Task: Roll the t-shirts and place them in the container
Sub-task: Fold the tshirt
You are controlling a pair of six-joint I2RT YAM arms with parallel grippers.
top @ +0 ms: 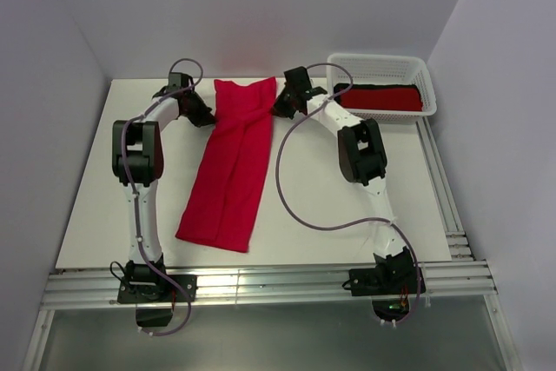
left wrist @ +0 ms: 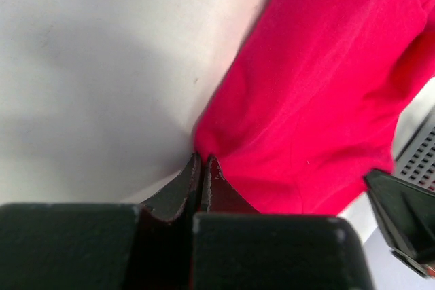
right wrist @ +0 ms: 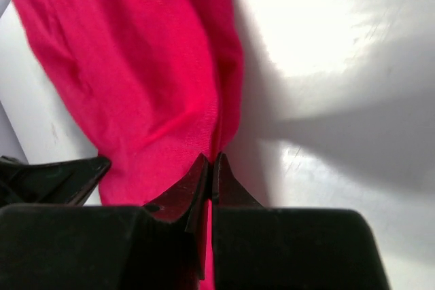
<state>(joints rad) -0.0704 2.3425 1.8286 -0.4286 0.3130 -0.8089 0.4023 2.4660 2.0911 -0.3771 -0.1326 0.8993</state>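
Note:
A bright crimson t-shirt (top: 230, 167) lies folded into a long strip down the middle of the white table (top: 330, 180), its far end between both arms. My left gripper (top: 209, 118) is shut, pinching the strip's left edge; in the left wrist view the fingertips (left wrist: 204, 157) meet right at the cloth's (left wrist: 319, 79) edge. My right gripper (top: 276, 110) is shut on the far right edge. In the right wrist view its jaws (right wrist: 211, 161) are closed with a fold of the shirt (right wrist: 143, 79) running down between them.
A white mesh basket (top: 382, 59) stands at the table's far right corner. It holds a deep red rolled bundle (top: 382, 99) with a black one (top: 373, 86) behind it. Walls close in on the left, back and right. A metal rail (top: 261, 284) runs along the near edge.

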